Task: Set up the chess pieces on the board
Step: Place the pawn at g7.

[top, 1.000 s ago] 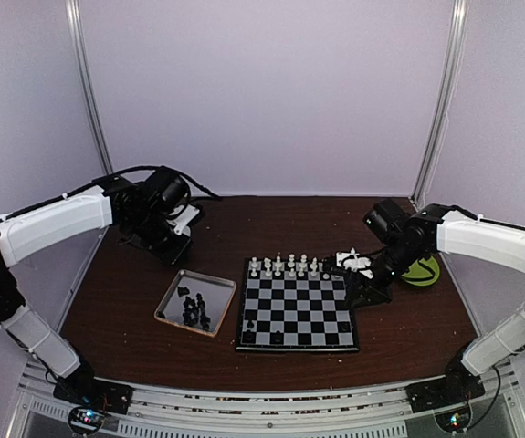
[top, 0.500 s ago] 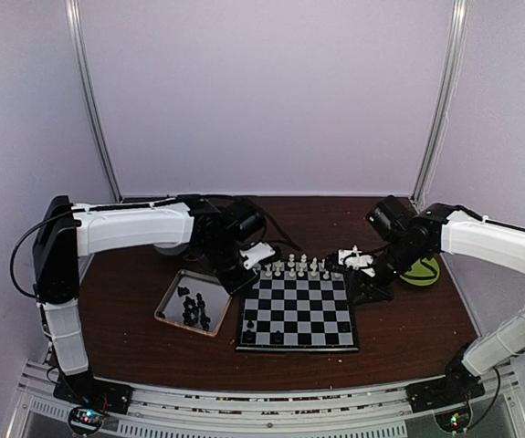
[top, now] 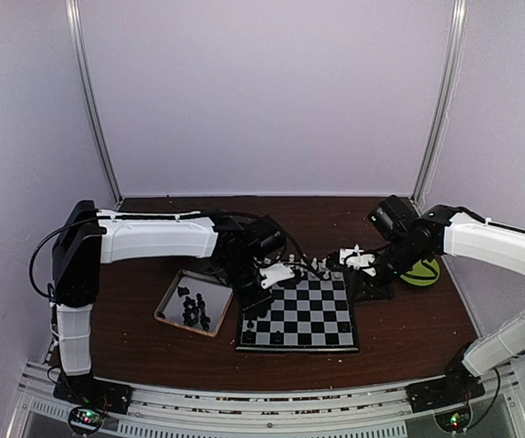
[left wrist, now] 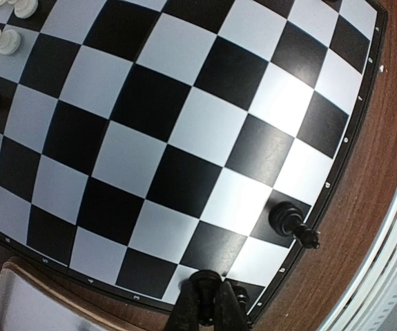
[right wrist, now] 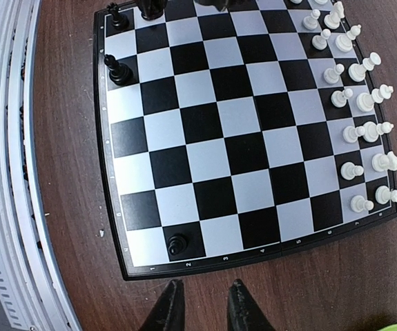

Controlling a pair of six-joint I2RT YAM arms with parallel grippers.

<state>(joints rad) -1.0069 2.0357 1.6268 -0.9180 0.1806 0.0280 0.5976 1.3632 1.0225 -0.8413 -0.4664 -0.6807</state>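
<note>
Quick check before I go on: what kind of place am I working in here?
Looks like a lab robot cell, not a home: blank pale panels on metal posts wall in a brown table, with an aluminium rail along its near edge.

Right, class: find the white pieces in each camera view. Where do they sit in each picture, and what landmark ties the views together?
Top: white pieces line the far edge of the board.
Left wrist: white pieces run down the left edge from the upper-left corner.
Right wrist: white pieces run down the right side.
Shared landmark: the board, seen in all three.
</note>
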